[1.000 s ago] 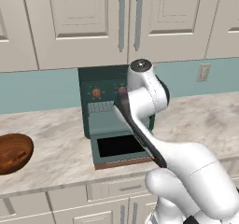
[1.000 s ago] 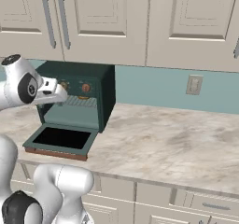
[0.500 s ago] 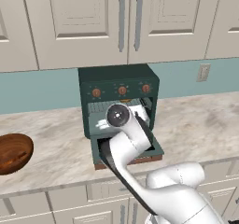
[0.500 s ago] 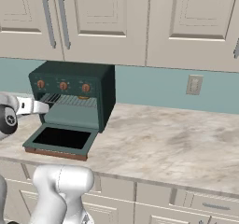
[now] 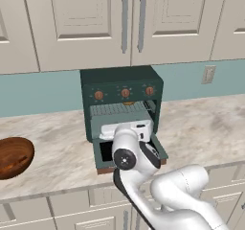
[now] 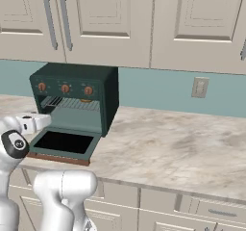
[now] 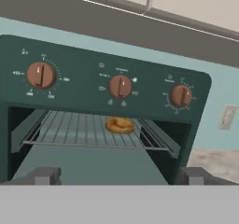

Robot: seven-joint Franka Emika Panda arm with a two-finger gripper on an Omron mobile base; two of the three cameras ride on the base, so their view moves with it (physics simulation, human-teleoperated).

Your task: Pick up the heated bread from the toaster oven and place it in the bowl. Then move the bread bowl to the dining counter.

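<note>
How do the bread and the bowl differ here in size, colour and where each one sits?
The bread is a small golden-orange piece; the bowl is far larger and dark reddish-brown with visible grain. The bread lies on the wire rack inside the open toaster oven; the bowl stands out on the counter, left of the oven and apart from it. Both are roundish, and the gripper touches neither.

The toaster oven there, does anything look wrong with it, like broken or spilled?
Nothing stands out. The toaster oven sits squarely on the counter with its door folded down flat, on purpose. The bread lies whole on the wire rack inside, no crumbs or spills, and the bowl stands upright to the left.
</note>
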